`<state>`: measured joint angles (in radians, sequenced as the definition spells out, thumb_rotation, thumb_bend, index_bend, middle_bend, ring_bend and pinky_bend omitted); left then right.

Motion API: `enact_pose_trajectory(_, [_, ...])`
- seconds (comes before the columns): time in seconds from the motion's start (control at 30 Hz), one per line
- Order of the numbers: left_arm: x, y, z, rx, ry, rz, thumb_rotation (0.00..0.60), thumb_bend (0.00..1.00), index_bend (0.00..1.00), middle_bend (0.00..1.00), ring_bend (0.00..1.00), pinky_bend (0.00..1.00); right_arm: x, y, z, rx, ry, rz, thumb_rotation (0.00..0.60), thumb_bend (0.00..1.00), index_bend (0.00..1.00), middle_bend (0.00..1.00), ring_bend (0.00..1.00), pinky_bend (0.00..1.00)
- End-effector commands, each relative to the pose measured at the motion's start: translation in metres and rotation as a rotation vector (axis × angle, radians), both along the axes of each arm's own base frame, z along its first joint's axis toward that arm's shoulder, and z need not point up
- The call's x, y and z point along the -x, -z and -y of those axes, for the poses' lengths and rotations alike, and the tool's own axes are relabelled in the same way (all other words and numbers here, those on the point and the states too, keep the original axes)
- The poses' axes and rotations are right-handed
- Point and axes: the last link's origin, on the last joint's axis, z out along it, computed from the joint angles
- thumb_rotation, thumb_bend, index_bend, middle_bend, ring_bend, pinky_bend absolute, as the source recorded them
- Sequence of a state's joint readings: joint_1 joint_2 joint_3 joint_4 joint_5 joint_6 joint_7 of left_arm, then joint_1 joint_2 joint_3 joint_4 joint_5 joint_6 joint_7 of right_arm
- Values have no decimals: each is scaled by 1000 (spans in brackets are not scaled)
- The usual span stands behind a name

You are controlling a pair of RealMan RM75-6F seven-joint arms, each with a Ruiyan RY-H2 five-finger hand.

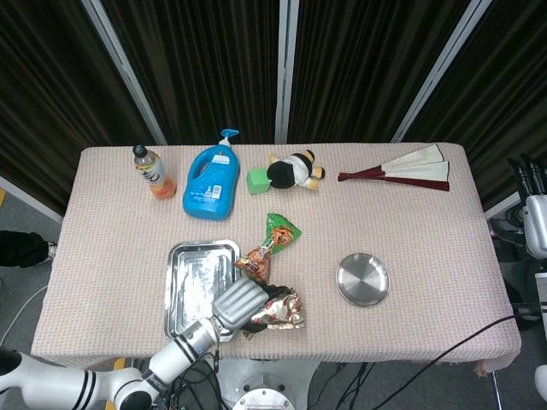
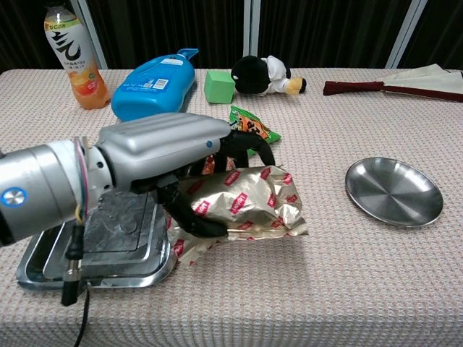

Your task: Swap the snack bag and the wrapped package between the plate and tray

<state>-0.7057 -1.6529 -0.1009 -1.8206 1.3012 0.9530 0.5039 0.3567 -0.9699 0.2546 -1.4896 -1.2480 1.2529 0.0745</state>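
My left hand (image 1: 237, 302) grips the gold and red wrapped package (image 1: 279, 309), holding it just right of the steel tray (image 1: 182, 275), low over the table by its front edge. The chest view shows the fingers (image 2: 189, 215) curled around the package (image 2: 246, 202), with the tray (image 2: 43, 264) bare behind the hand. The orange and green snack bag (image 1: 269, 246) lies on the cloth beside the tray's right rim, half hidden by the hand in the chest view (image 2: 252, 124). The round plate (image 1: 361, 278) (image 2: 393, 191) holds nothing. My right hand (image 1: 537, 213) sits off the table's right edge, fingers up, holding nothing.
Along the back of the table stand an orange drink bottle (image 1: 152, 173), a blue pump bottle (image 1: 211, 181), a green cube (image 1: 256, 180), a black and white plush toy (image 1: 295, 170) and a folded fan (image 1: 402, 170). Bare cloth lies between package and plate.
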Motion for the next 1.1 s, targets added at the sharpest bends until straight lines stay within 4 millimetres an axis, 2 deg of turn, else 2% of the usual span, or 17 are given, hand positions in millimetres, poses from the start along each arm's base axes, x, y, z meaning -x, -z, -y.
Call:
enact_pose_trajectory(0.03, [-7, 13, -6, 25, 51, 1, 600, 329, 236, 558, 466, 582, 3, -2, 0, 2, 10, 6, 600, 121, 0, 0, 0, 0])
enact_pose_trajectory(0.43, [-10, 34, -24, 55, 89, 16, 600, 320, 236, 522, 461, 572, 9, -4, 4, 14, 29, 6, 600, 121, 0, 0, 0, 0])
enact_pose_trajectory(0.5, [-8, 35, -24, 61, 87, 17, 600, 283, 220, 484, 444, 558, 9, -5, 4, 15, 31, 10, 600, 121, 0, 0, 0, 0])
enact_pose_trajectory(0.63, [-5, 35, -24, 96, 71, 35, 600, 125, 156, 362, 377, 506, 10, -8, 4, 22, 31, 16, 600, 120, 0, 0, 0, 0])
enact_pose_trajectory(0.73, [-3, 34, -25, 108, 65, 47, 600, 78, 133, 299, 316, 454, 10, -8, 4, 25, 31, 23, 600, 121, 0, 0, 0, 0])
enact_pose_trajectory(0.83, [-3, 31, -25, 105, 64, 62, 600, 48, 124, 263, 253, 401, 11, -8, 4, 22, 33, 25, 600, 121, 0, 0, 0, 0])
enact_pose_trajectory(0.97, [3, 21, -28, 61, 69, 61, 600, 35, 124, 262, 220, 352, 11, -7, 5, 20, 33, 28, 600, 121, 0, 0, 0, 0])
enact_pose_trajectory(1.1, [17, -10, -42, -51, 31, 75, 600, 35, 124, 262, 219, 343, 10, -8, 5, 20, 26, 27, 600, 120, 0, 0, 0, 0])
